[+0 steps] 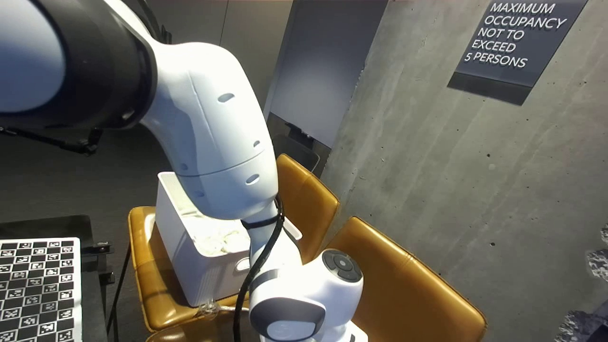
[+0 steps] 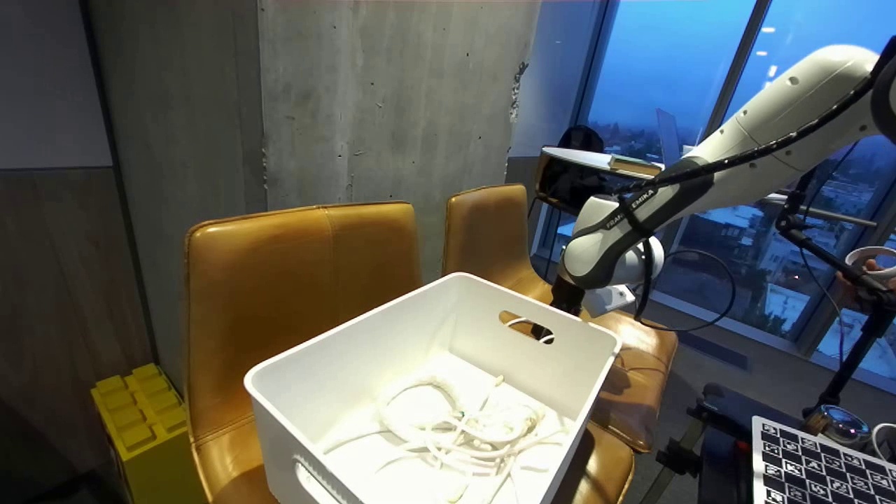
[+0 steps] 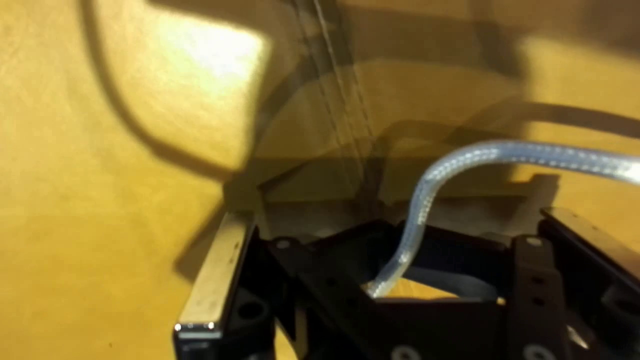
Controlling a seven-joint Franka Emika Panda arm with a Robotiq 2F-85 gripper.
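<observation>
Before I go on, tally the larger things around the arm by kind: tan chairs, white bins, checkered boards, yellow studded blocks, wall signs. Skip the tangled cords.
Tan chairs: 2
White bin: 1
Checkered board: 1
Yellow studded block: 1
Wall sign: 1
Total: 6

Carrying chair: tan seat, rounded corners.
On it: white bin, upright, set back from the front edge.
Neighbouring chair: matching seat, just beside, partly shadowed.
Clear tangle: near the facing edges; its support cannot be told.
</observation>
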